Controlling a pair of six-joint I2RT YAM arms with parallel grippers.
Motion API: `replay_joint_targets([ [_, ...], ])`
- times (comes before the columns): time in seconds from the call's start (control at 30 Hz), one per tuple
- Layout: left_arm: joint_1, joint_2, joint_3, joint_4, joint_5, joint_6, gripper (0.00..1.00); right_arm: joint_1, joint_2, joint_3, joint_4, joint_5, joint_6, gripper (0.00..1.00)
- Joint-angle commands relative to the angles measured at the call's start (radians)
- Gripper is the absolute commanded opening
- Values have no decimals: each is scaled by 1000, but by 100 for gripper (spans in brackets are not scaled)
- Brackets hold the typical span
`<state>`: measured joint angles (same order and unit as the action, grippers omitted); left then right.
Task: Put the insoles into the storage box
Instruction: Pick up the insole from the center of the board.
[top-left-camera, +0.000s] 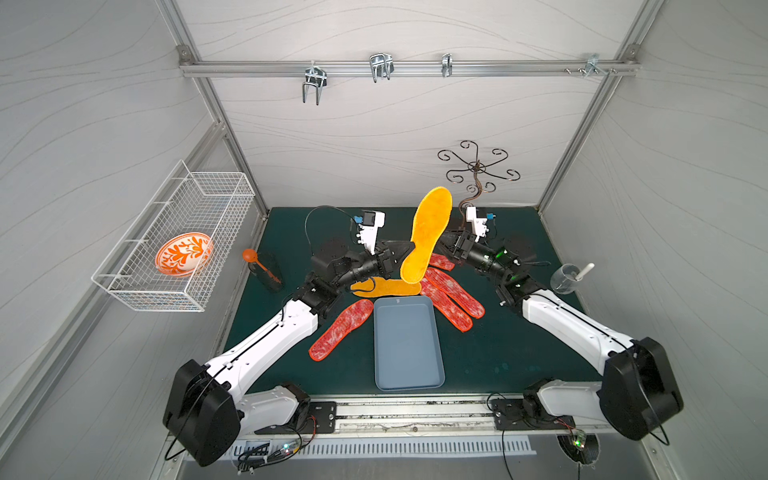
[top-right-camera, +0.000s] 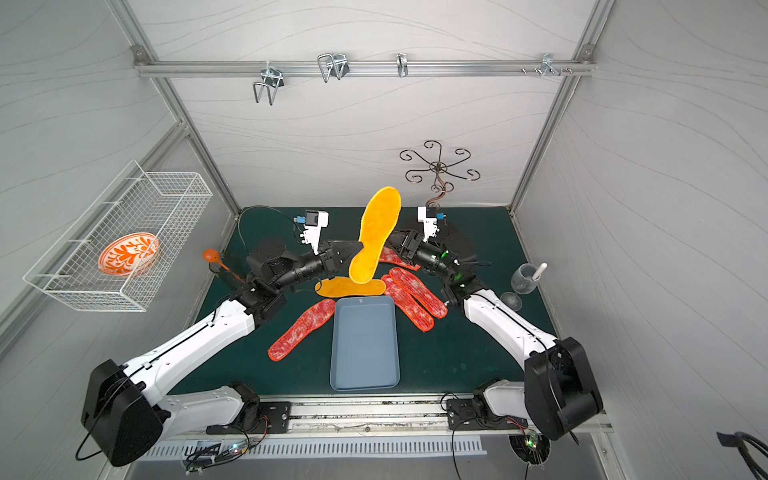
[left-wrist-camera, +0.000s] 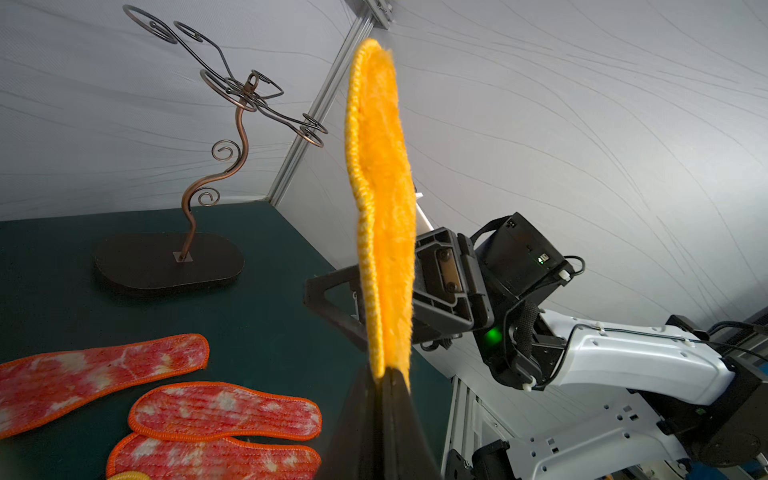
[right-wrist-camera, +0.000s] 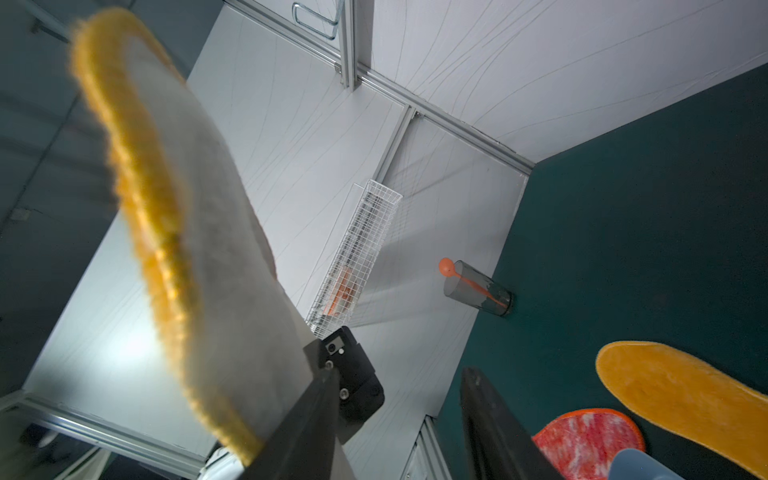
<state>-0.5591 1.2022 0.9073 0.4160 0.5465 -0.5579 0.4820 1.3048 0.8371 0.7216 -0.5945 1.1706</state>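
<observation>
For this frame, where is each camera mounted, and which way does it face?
Both top views: overhead at the front, looking down at the table; left arm, right arm, storage box, lifted yellow insole.
Left wrist: on the left arm, looking along the left pincer, shut on that insole; right arm behind.
Right wrist: on the right arm, looking past the open right pincer toward the wire basket.
Shared: every view shows that insole.

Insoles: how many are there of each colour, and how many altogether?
Yellow-orange insoles: 2 (one held upright, one lying flat)
Red-and-white insoles: 4 (one left of the storage box at, three off to its right)
Total: 6
</observation>
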Motion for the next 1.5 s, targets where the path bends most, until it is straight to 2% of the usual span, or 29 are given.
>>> replay_joint_targets([
  [0.0, 2, -13, 8, 39, 15, -2, 0, 0, 17, 32, 119, -45, 45, 47],
  [0.17, 8, -23, 8, 66, -15, -15, 0, -18, -37, -18, 17, -41, -3, 45],
  [0.33, 37, -26, 7, 118, -13, -56, 0, -46, -116, -64, -62, -99, -66, 46],
  [0.5, 48, -23, 13, 127, 29, -58, 0, -48, -142, -78, -19, -135, -53, 48],
  [0.73, 48, -5, 13, 159, 85, -92, 0, -40, -35, 4, 95, -128, 22, 48],
  [0.93, 48, 2, 19, 151, 108, -101, 0, -36, 31, 76, 113, -147, 29, 47],
  [1.07, 48, 3, 17, 140, 110, -98, 0, -36, 66, 107, 157, -156, 62, 40],
  [1.27, 49, 0, 23, 90, 96, -68, 0, -29, 78, 91, 201, -165, 119, 13],
  [1.33, 48, -3, 22, 83, 86, -68, 0, -25, 68, 80, 183, -158, 114, 7],
  [1.47, 51, -14, 43, 23, 86, -27, 24, -25, 44, 68, 89, -154, 57, 1],
])
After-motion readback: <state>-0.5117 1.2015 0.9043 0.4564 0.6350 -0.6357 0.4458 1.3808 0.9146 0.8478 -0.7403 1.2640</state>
